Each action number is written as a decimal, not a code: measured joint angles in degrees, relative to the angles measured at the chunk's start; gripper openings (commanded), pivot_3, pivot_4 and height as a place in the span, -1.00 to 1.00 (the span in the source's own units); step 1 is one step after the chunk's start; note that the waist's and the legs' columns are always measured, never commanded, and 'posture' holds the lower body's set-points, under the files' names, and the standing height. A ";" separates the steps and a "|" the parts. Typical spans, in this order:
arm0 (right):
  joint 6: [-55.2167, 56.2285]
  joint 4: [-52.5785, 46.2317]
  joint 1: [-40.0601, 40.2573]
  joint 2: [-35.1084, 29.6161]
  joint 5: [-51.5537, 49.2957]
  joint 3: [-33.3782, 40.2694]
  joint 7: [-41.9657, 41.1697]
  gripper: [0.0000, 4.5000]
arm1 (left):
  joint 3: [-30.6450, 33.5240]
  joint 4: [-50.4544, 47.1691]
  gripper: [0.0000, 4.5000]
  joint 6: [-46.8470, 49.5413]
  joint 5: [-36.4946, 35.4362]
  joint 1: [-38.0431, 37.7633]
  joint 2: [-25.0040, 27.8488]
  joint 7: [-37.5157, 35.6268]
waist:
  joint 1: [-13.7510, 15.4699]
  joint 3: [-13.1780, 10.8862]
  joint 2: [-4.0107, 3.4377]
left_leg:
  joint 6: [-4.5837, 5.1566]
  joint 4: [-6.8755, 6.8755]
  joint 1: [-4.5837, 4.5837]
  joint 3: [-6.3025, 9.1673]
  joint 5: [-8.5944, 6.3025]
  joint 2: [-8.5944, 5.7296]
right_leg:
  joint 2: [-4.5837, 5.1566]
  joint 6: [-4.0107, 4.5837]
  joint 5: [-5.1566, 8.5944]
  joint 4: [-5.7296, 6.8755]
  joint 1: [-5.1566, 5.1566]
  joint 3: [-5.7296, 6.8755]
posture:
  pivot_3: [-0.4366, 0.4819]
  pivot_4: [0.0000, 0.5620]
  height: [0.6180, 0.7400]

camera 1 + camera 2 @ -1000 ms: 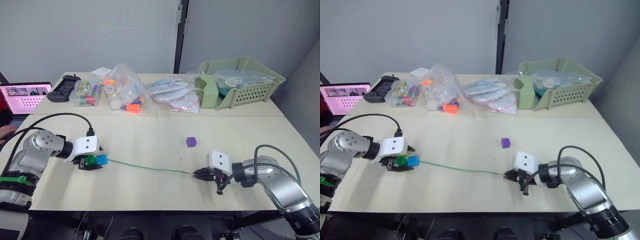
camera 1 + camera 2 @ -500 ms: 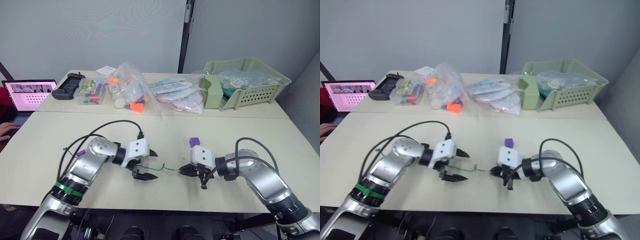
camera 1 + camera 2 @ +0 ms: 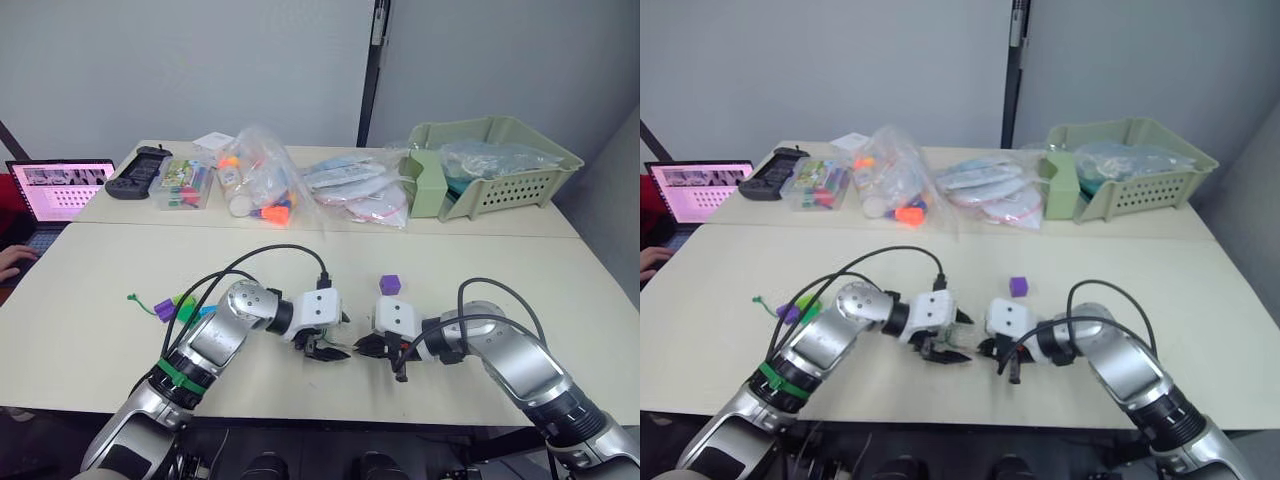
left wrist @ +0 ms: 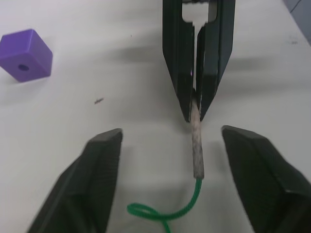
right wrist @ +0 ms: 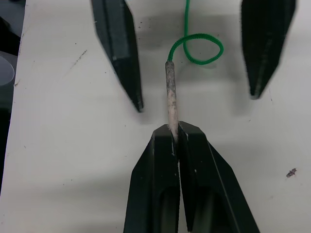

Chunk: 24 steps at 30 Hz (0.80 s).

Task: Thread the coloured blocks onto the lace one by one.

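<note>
Handover of the lace (image 5: 197,46) looks to be the step in hand, judging from how the two grippers face each other at the near middle of the table (image 3: 560,290). The right gripper (image 5: 174,136) has its fingers pressed together on the far end of the stiff pale tip (image 4: 195,141), and the green cord curls into a small loop just beyond the other end of that tip. The left gripper (image 4: 172,155) stands wide open, one finger on each side of the tip, touching neither the tip nor the cord. To do this well, I think the left gripper should close on the middle of the stiff part, not on the soft loop, so the tip stays straight and points the same way; the right gripper should let go only when the left one holds firmly. One purple block (image 3: 390,285) lies loose on the table just beyond the right gripper, with its hole facing to the side in the left wrist view. Other blocks (image 3: 185,305), a purple and a green one at least, sit in a row to the left by the left arm; I cannot tell from here if they are already on the cord. The bags and the green basket (image 3: 500,165) at the far side are close together.
</note>
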State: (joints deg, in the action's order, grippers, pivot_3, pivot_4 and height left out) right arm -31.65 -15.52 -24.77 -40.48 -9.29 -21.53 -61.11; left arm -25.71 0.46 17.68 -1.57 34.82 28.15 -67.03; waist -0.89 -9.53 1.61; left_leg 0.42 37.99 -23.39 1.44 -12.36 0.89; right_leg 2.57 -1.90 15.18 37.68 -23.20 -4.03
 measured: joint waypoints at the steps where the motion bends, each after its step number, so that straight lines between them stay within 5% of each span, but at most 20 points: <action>1: -0.02 0.00 0.00 0.00 0.00 0.00 0.01 -1.00 | 0.00 0.00 -0.10 0.00 0.04 -0.02 0.21 0.00 | 0.01 0.00 0.00 | 0.00 0.00 0.00 0.00 0.00 0.00 | 0.00 0.00 0.00 0.00 0.00 0.00 | -0.05 -0.47 1.00; 7: -0.26 0.01 0.00 -0.01 0.02 0.46 0.64 -1.00 | -0.47 0.00 -0.98 -0.15 0.22 -0.20 0.64 -0.62 | 0.09 0.00 0.00 | 0.00 0.00 0.00 0.00 0.00 -0.01 | 0.02 0.00 0.00 -0.02 0.01 0.00 | -0.05 -0.47 1.00; 22: -1.32 -1.10 0.47 -1.01 -0.40 0.63 0.44 -1.00 | -0.61 0.03 -0.98 -0.15 -0.74 -0.63 0.16 -1.04 | 0.07 0.00 0.00 | 0.00 0.01 0.00 0.00 0.00 0.00 | 0.01 0.00 0.00 -0.02 0.01 0.00 | -0.05 -0.47 1.00; 24: -1.79 -1.39 0.73 -0.85 -0.59 0.99 0.75 -0.70 | -0.61 0.03 -1.00 -0.15 -0.76 -0.63 0.14 -1.04 | 0.07 0.00 0.00 | 0.00 0.00 0.00 0.00 0.00 0.00 | 0.01 0.00 0.00 -0.02 0.01 0.00 | -0.05 -0.47 1.00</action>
State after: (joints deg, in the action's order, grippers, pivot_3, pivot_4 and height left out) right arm -33.44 -16.91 -24.04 -41.34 -9.88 -20.54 -60.35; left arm -26.32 0.49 17.53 -2.33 34.19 28.29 -68.07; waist -0.82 -9.53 1.61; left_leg 0.42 37.99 -23.40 1.44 -12.36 0.89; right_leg 2.58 -1.90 15.18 37.66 -23.19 -4.03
